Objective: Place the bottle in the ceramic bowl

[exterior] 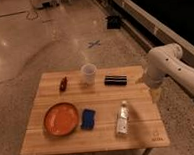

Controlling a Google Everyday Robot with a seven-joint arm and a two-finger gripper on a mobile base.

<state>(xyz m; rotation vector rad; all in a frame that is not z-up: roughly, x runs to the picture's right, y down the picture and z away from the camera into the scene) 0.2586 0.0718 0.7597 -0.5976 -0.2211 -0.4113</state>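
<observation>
Lettering at the near right corner of the wooden table (103,98) is too small for us to read, just beyond it the clear bottle (122,120) with white cap and pale label lies on the boards, a blue block (88,118) between it and the round glossy orange bowl (61,118), and farther back the gripper (156,94) hangs released and empty at the table's right edge.

Polished speckled beige floor (18,47) glossy with reflected light, blue tape cross (93,43) beyond the far edge of the pale wooden plank table (144,134), dark wall (158,5) above a pale ledge (146,22) past its right edge.
</observation>
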